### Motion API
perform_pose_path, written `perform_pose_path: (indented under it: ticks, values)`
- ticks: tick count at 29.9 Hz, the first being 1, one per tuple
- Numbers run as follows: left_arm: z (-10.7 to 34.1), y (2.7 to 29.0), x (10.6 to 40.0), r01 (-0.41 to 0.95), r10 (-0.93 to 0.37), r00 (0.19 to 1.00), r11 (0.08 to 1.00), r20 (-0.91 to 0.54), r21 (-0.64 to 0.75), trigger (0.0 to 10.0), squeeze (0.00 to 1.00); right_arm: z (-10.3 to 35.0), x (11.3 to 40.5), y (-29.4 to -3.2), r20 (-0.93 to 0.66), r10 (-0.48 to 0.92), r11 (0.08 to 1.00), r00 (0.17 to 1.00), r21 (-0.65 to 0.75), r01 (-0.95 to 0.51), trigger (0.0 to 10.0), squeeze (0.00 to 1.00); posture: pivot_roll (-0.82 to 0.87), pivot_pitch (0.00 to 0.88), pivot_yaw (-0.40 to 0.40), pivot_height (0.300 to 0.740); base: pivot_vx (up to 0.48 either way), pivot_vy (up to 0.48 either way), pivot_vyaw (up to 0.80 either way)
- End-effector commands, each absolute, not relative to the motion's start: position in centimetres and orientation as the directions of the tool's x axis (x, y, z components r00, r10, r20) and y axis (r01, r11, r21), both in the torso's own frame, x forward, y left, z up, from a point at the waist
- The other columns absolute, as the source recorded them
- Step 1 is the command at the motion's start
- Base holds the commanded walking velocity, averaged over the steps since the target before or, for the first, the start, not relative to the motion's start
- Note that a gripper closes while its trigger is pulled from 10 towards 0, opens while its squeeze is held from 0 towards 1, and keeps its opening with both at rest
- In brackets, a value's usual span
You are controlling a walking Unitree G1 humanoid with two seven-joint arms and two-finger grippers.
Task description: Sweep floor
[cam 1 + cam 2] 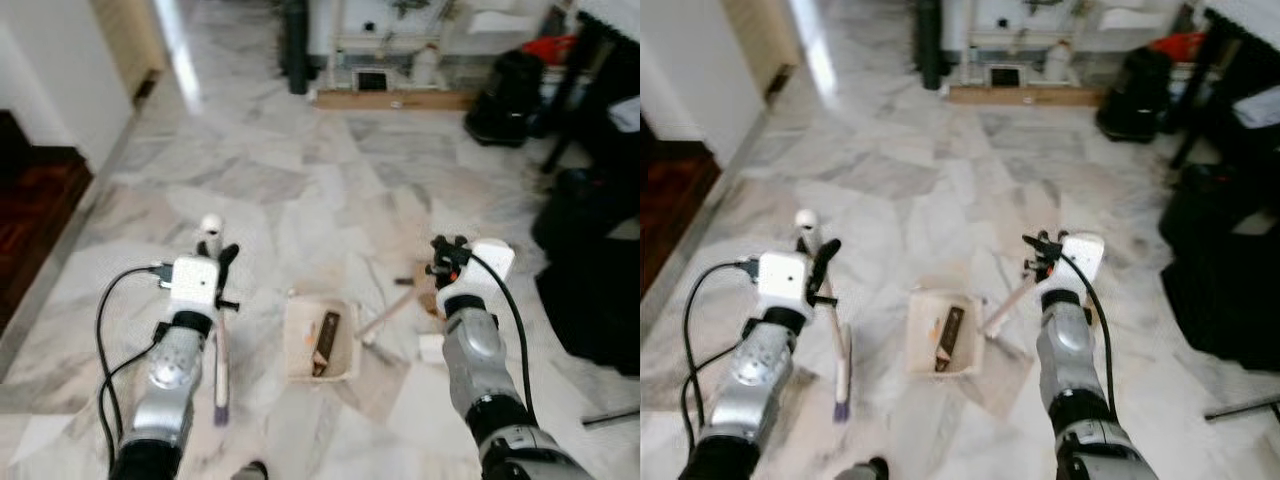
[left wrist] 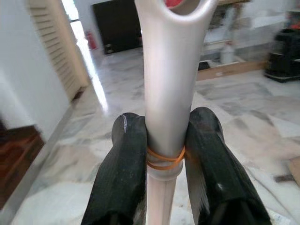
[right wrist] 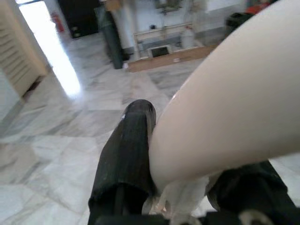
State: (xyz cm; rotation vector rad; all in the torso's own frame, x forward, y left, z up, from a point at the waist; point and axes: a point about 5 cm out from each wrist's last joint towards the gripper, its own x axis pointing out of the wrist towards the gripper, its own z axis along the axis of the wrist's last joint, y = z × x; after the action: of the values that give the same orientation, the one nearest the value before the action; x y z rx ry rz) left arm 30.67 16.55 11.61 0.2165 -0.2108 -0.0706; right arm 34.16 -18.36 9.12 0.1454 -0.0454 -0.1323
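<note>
Marble floor [image 1: 300,180] sweeping is nearing collection: the left gripper [image 2: 161,154] is clenching a white plastic broom handle [image 2: 166,93], the right gripper [image 3: 178,187] a cream dustpan handle [image 3: 234,103], and debris is already lying in the cream dustpan [image 1: 320,340], probably awaiting another stroke.

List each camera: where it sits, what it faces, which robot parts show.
Left and right eye views: on the head, looking down at the marble floor and cream dustpan; both silver arms show.
Left wrist view: along the left gripper, clamping a white broom handle.
Right wrist view: along the right gripper, holding a cream handle.
Shared: the wooden shelf.
</note>
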Motion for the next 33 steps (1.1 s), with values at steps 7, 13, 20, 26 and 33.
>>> perform_pose_path:
  ticks: [7, 13, 20, 26, 33]
  values:
    - [12.17, 17.16, 30.78, 0.006, -0.061, 0.972, 0.972, 0.228, 0.236, 10.0, 0.00, 10.52, 34.67, -17.91, 0.090, -0.118, 0.983, 0.989, 0.155, 0.103, 10.0, 0.00, 0.03, 0.046, -0.078, 0.740, 0.000, 0.000, 0.79]
    - [11.86, 17.12, 30.68, -0.001, -0.052, 0.975, 0.971, 0.216, 0.238, 10.0, 0.00, 10.58, 34.63, -18.00, 0.093, -0.116, 0.983, 0.989, 0.156, 0.100, 10.0, 0.00, 0.03, 0.028, -0.080, 0.740, 0.000, 0.000, 0.79]
    - [11.50, 17.21, 30.55, -0.015, -0.033, 0.978, 0.973, 0.207, 0.230, 10.0, 0.00, 10.46, 34.55, -18.07, 0.087, -0.111, 0.983, 0.990, 0.155, 0.097, 10.0, 0.00, 0.03, 0.011, -0.088, 0.740, 0.000, 0.000, 0.79]
    - [11.45, 17.08, 30.54, -0.017, -0.031, 0.979, 0.973, 0.204, 0.229, 10.0, 0.00, 10.40, 34.56, -17.93, 0.084, -0.105, 0.983, 0.991, 0.159, 0.091, 10.0, 0.00, 0.03, 0.008, -0.092, 0.740, 0.000, 0.000, 0.79]
    - [11.44, 17.09, 30.56, -0.019, -0.029, 0.979, 0.973, 0.204, 0.230, 10.0, 0.00, 10.40, 34.58, -17.89, 0.083, -0.103, 0.983, 0.991, 0.160, 0.089, 10.0, 0.00, 0.03, 0.008, -0.092, 0.740, 0.000, 0.000, 0.79]
